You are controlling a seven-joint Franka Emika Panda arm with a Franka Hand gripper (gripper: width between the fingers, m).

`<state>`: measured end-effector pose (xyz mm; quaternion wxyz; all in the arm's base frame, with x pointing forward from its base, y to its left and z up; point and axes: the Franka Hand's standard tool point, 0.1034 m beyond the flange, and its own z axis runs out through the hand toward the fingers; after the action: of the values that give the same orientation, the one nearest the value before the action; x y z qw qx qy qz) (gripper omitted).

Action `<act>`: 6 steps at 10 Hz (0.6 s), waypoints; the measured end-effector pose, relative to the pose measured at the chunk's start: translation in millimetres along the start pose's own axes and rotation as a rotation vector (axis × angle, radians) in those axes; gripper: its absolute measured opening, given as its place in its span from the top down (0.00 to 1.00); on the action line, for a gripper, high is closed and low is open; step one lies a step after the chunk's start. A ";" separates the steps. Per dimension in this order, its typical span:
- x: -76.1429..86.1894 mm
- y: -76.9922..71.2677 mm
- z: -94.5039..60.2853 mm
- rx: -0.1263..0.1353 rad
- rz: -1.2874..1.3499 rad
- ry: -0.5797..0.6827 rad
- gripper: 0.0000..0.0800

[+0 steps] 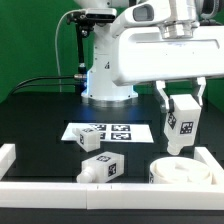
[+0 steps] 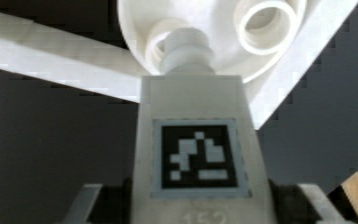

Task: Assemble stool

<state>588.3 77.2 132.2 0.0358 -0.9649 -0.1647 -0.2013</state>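
Note:
My gripper point(image 1: 181, 112) is shut on a white stool leg point(image 1: 180, 128) with a black-and-white tag, holding it upright above the round white seat point(image 1: 181, 172) at the front of the exterior view's right. In the wrist view the held leg point(image 2: 197, 120) fills the middle, its round peg end close over the seat point(image 2: 229, 30), beside a ringed hole point(image 2: 265, 20). My fingers point(image 2: 96, 205) press both sides of the leg. Two more legs lie on the table: one point(image 1: 90, 139) near the marker board and one point(image 1: 102, 167) in front of it.
The marker board point(image 1: 110, 131) lies flat at the table's middle. White border rails run along the front point(image 1: 100, 188) and the sides point(image 1: 8, 155). The robot base point(image 1: 105, 85) stands behind.

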 end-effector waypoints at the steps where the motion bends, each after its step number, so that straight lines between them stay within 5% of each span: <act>1: 1.0 3.4 -0.6 -0.044 -0.004 0.070 0.58; 4: -0.2 6.2 8.2 -0.100 0.020 0.197 0.58; 6: -5.3 6.4 13.9 -0.091 0.021 0.186 0.58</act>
<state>591.2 71.4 117.3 0.0091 -0.9444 -0.1414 -0.2969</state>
